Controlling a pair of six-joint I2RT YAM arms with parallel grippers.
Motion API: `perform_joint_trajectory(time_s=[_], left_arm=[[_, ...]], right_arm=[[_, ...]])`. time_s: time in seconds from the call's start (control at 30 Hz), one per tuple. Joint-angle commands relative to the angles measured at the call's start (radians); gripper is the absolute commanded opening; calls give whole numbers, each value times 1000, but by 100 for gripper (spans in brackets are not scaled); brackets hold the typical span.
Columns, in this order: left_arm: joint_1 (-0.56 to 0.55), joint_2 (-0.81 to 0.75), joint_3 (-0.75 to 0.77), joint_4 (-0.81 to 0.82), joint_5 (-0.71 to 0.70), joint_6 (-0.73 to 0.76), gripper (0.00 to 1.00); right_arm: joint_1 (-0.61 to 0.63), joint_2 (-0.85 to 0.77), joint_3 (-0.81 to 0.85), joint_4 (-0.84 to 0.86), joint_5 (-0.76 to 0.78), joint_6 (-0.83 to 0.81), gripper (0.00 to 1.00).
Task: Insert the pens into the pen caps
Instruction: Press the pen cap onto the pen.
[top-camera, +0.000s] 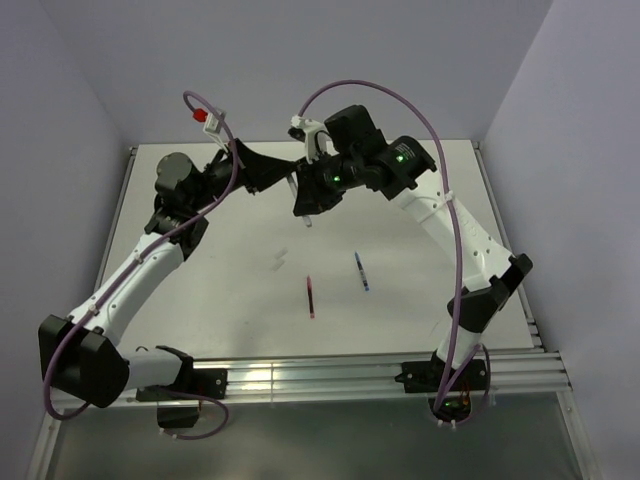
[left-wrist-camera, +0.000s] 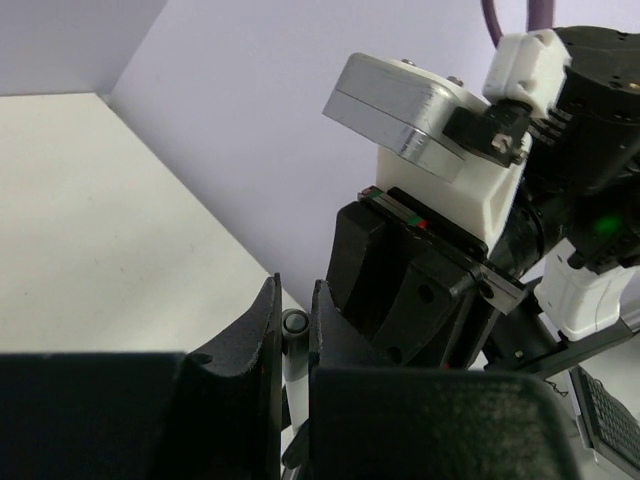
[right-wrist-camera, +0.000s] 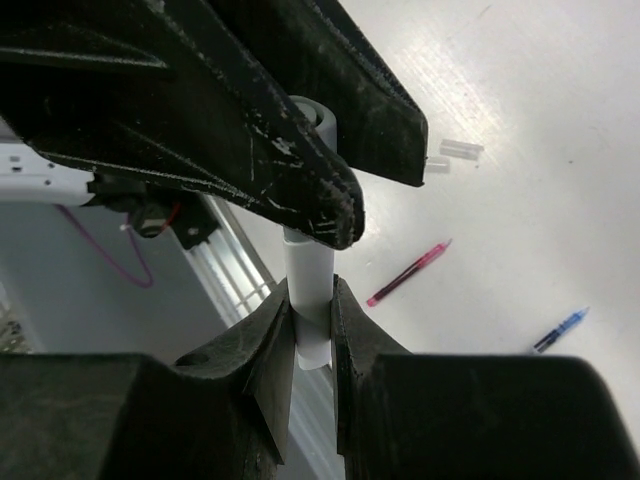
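Note:
My left gripper (left-wrist-camera: 296, 300) and right gripper (right-wrist-camera: 313, 300) meet in the air above the far middle of the table. The left one is shut on a short grey pen cap (left-wrist-camera: 295, 325), whose end pokes out between its fingers. The right one is shut on a white pen (right-wrist-camera: 310, 265) that runs straight up into that grey cap (right-wrist-camera: 318, 112). How deep it sits is hidden by the left fingers (right-wrist-camera: 300, 190). A red pen (top-camera: 311, 296) and a dark blue pen (top-camera: 361, 271) lie on the table, with two small whitish pen caps (top-camera: 280, 260) to their left.
The white table (top-camera: 200, 290) has metal rails along its near edge (top-camera: 330, 378) and right side (top-camera: 505, 230). Lilac walls close in behind and on both sides. Purple cables loop over both arms.

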Motion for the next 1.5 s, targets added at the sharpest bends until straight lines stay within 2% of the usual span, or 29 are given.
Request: perform_joint_trajectory(time_s=[0.0,0.13,0.3,0.47,0.73,1.07,1.47], left_arm=[[-60,-3,-62,-87,218,0,0],[-72,-6,-37,-156,195,37,0],[-87,0,-28,-205,156,47,0],[-89,13,-62,-145,149,-29,0],[-106,15,-92,-73,187,-51,0],[-104,15,-24,-205,202,96,0],[-63,41,81,-237,215,127,0]], right_arm=[[-13,-15,131,360,-105,31,0],[-17,-11,134,368,-105,41,0],[-16,-2,151,370,73,15,0],[-10,-9,125,406,191,18,0],[-25,-11,139,466,-83,67,0],[-36,-34,104,468,-145,24,0],[-36,-87,-8,460,-148,-16,0]])
